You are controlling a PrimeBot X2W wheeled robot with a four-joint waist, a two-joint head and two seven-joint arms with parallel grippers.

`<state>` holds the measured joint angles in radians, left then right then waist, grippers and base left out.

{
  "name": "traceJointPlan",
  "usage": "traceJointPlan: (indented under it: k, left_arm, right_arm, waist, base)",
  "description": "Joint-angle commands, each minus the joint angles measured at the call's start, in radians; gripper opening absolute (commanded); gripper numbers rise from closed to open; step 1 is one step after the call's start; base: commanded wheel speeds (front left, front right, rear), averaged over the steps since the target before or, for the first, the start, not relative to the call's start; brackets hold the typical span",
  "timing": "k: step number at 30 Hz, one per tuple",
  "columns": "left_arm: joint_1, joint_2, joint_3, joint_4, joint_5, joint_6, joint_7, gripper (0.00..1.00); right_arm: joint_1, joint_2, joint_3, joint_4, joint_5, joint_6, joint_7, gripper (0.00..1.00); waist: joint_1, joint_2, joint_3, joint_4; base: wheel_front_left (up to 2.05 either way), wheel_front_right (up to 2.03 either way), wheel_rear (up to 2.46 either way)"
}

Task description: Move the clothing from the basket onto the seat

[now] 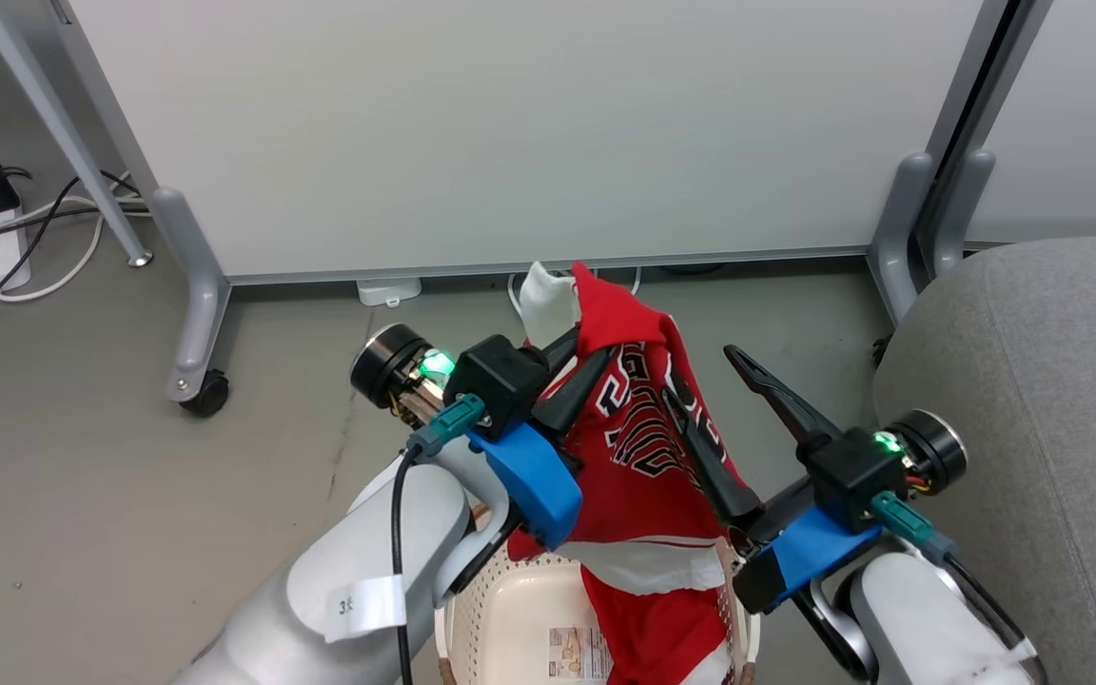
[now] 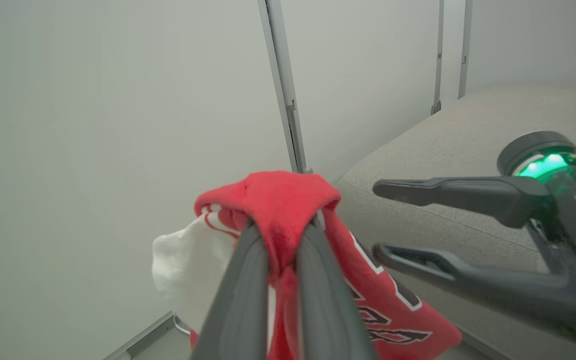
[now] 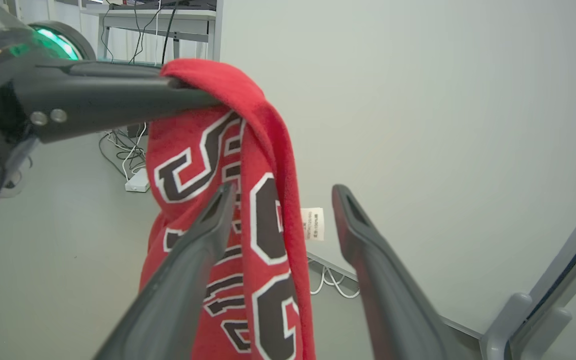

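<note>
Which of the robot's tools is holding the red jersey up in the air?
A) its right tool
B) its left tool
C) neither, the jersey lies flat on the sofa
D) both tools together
B: the left tool is pinched shut on a fold of the jersey, which hangs down from it, while the right tool stands wide open beside the cloth, gripping nothing.

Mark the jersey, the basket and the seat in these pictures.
jersey (image 1: 629, 428), head view, lettered red front.
basket (image 1: 510, 628), head view, bare cream inside.
seat (image 1: 1043, 381), head view, grey cushion top.
</note>
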<state>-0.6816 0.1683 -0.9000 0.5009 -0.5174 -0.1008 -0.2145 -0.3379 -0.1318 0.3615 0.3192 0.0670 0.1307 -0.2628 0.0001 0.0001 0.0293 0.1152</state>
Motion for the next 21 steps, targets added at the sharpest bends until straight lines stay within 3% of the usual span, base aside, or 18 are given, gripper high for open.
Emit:
traceJointPlan:
  k: [1,18,19,21]
  left_arm:
    - [-0.014,-0.004,-0.004,-0.003,0.006,-0.002,-0.007,0.00]
    - [-0.052,-0.044,-0.059,-0.012,0.017,-0.014,-0.019,0.00]
    - [-0.054,-0.043,-0.060,-0.012,0.017,-0.013,-0.019,0.00]
    - [-0.056,-0.041,-0.062,-0.012,0.016,-0.014,-0.022,0.00]
  right_arm:
    - [-0.025,-0.010,0.010,0.015,0.005,0.000,-0.003,1.00]
    - [-0.181,-0.037,0.110,0.233,0.002,0.000,-0.002,1.00]
    - [-0.187,-0.037,0.113,0.239,0.005,0.000,-0.002,0.00]
    - [-0.196,-0.035,0.116,0.243,0.009,0.000,-0.002,0.00]
  waist:
    - [-0.0001,-0.0001,0.006,0.005]
    - [-0.0001,-0.0001,0.039,0.042]
    - [-0.0001,-0.0001,0.039,0.043]
    - [-0.0001,-0.0001,0.040,0.044]
  base:
    - [0.00,0.00,0.00]
    - [0.00,0.00,0.00]
    - [0.00,0.00,0.00]
    - [0.00,0.00,0.00]
